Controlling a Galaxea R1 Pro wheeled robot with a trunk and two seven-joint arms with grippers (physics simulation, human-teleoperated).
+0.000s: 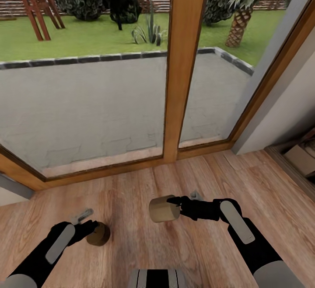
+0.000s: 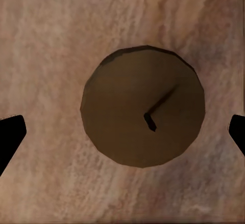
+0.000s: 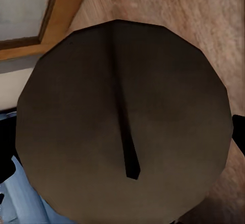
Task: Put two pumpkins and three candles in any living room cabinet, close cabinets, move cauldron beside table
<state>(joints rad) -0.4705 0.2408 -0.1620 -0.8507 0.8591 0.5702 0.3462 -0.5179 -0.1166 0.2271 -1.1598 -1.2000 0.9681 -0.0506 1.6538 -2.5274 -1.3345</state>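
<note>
Wood planks in a warm brown run across the floor under both arms, up to the timber-framed window that looks out on paving and lawn.

At the left of the head view, the left gripper reaches forward with a dark brown candle at its fingertips. The candle looks small and stubby, lying tilted with one round face toward the camera. In the left wrist view the same candle sits centred between the two black fingertips, which stand well apart at the picture's edges with bare floor between each of them and the candle. The jaws are spread wide and do not touch it there; whether the candle rests on the floor or hangs free I cannot tell.

Further right, the right gripper points toward the left arm and has a second, paler tan candle at its tip, lying on its side above the planks. In the right wrist view this candle is very close, its dark round end with a wick line spreading between the fingers, whose black edges show right against its sides. The jaws look closed onto it.

At the far right edge, near the wall corner, part of a low shelf unit is visible.
</note>
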